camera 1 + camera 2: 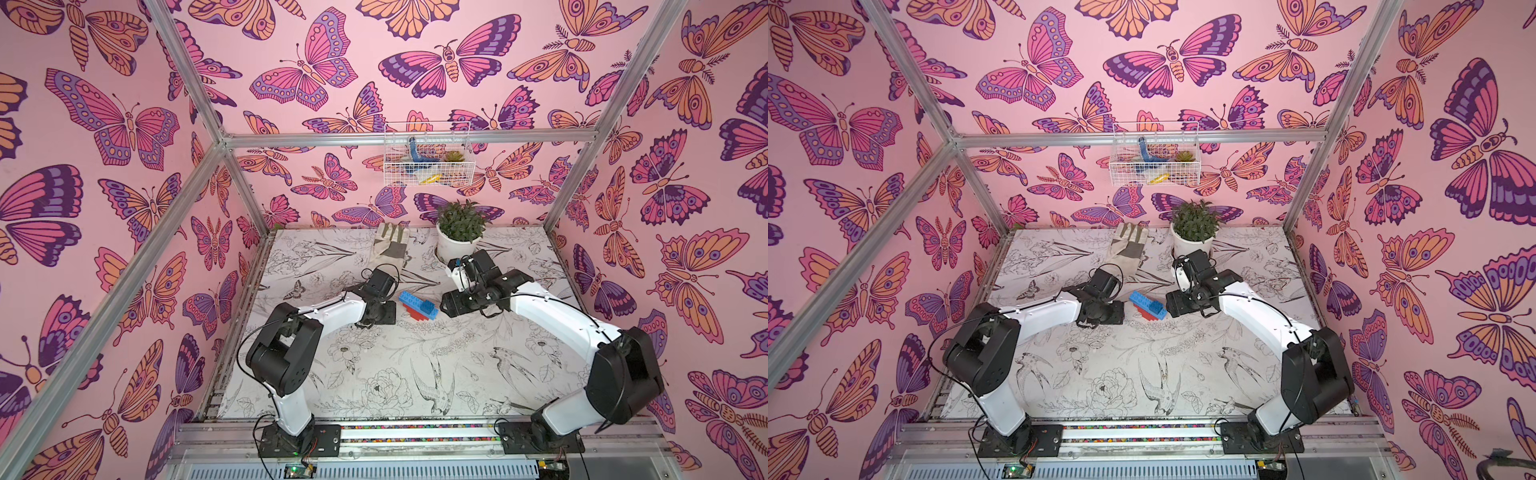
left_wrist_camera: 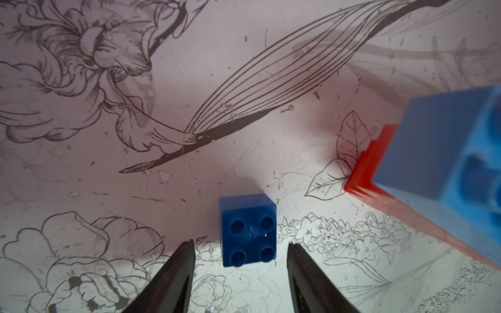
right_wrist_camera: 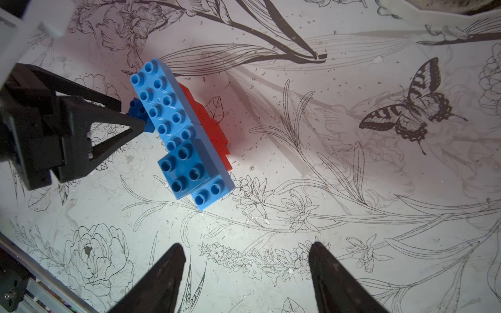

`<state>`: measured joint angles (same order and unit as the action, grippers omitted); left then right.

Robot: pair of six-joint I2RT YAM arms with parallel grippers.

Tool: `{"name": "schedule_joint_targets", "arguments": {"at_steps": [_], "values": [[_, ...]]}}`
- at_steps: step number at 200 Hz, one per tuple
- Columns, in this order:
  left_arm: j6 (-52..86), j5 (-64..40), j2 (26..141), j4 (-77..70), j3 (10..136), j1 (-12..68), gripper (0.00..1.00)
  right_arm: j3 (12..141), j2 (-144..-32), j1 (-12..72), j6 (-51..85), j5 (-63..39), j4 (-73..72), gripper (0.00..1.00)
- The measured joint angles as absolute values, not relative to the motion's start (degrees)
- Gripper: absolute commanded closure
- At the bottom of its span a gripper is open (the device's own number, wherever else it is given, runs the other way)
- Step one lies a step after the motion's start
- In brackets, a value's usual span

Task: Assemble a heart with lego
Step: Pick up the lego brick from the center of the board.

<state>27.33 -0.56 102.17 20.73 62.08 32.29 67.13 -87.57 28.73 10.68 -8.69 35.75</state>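
Table (image 1: 395, 365): a white top printed with flowers and birds is seen, and the heart is set on it about midway across, in the farther half from the arm bases.
Right arm (image 1: 552, 316): it is reached in toward the heart from the right side, with its wrist bent down.
Left arm (image 1: 328, 309): it is reached in toward the heart from the left side.
Wire basket (image 1: 428, 160): it is hung on the back wall, well beyond and above the heart.
Potted plant (image 1: 459, 232): it is stood well behind the heart, against the back wall.
Glove (image 1: 390, 245): it is laid flat behind the heart, beside the plant.
Right gripper (image 3: 248, 248): it is held just to the right of the heart with the jaws spread wide; nothing is gripped and only bare table is seen between the tips.
Left gripper (image 2: 241, 242): it is held just to the left of the heart with the jaws partly apart; the small blue brick is straddled, and a gap is seen on each side of it.
Heart (image 3: 179, 130): a stepped block is seen, with light blue bricks on top and red ones below, lying between the two grippers and touched by neither.
Small blue brick (image 2: 248, 230): it is stood studs-up on the table just beside the heart's left side; it is hidden in both top views.
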Motion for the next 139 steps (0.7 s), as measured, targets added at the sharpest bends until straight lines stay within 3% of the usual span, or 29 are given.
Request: {"name": "schedule_joint_targets", "arguments": {"at_steps": [89,139], "values": [[24.84,2.68,106.30,21.61,66.22,33.87,0.53,66.67,-87.57,28.73,10.46,-9.21,35.73,0.24],[24.25,4.62,106.83,22.72,66.70,34.52,0.70,65.76,-87.57,28.73,10.24,-10.09,35.20,0.24]]}}
